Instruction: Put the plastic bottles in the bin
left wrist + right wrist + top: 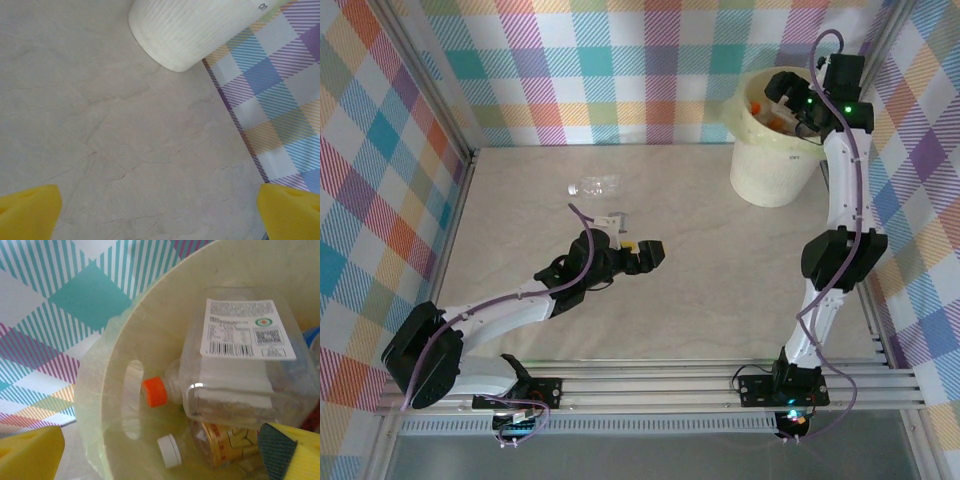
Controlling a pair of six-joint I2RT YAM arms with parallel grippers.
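Plastic bottles [235, 390] lie heaped inside the bin [770, 175], directly under my right gripper [788, 105]. Its jaws are spread wide with nothing between them, and the yellow pads [30, 455] hang just above the bin's mouth. My left gripper [632, 238] is released too, and empty. It hovers over bare table [720, 300], well apart from the bin, which is on its right as the overhead camera shows it.

One loose bottle [592, 186] lies on its side on the table, far to the bin's left and near the back wall. I judge this one is next.

I would lift the right arm straight up out of the bin before swinging it, so the fingers do not catch the rim. The left arm sits nearer the loose bottle, so I would send that one. I would come down from above with the jaws across the body, not along it, and close gently. Plastic this thin should dent, and the bottle may roll or squirt out sideways.

In the bin, the top bottle is clear and squarish with rounded shoulders. It carries a white printed label with a barcode and lies over a bottle with an orange cap [155, 391] pointing at the bin's wall. Below it lies another with a white cap [169, 451] and a yellow-orange label. The loose bottle looks clear and small. I cannot make out its cap or label.
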